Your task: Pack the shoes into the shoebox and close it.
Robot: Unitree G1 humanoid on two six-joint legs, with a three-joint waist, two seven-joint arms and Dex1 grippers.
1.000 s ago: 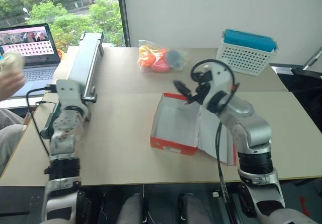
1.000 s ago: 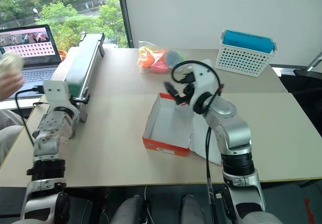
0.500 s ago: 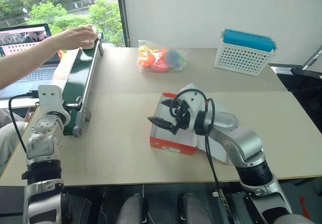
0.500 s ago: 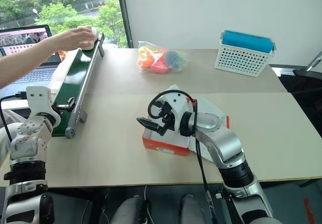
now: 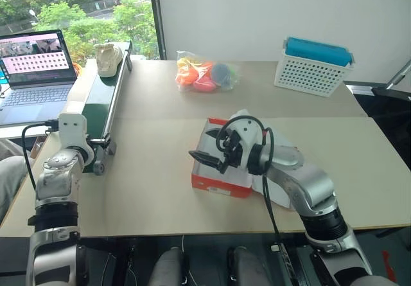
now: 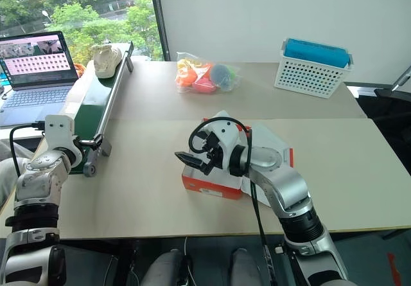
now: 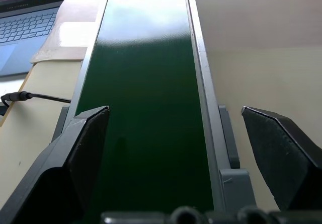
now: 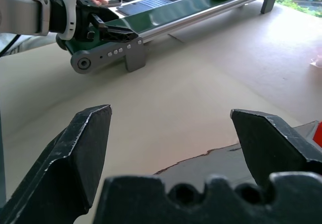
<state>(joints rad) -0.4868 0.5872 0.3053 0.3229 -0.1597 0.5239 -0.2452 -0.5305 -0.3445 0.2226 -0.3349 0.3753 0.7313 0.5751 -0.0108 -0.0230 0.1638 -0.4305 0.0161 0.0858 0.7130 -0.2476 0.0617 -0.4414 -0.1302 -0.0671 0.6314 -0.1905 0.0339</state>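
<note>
Tabletop: shoebox (image 5: 218, 170) beneath right gripper's (image 5: 207, 159) spread jaws.

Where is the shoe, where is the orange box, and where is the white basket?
shoe (image 5: 108, 57): left eye view, middle of its cream upper, on the green belt's far end.
shoebox (image 5: 221, 186): left eye view, its orange front wall.
white basket (image 5: 311, 75): left eye view, its perforated front wall.

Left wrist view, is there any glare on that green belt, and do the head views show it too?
Left wrist view: bright window glare washes out the far end of the green belt. Left eye view: the belt looks evenly dark, with a shoe at its far end.
</note>
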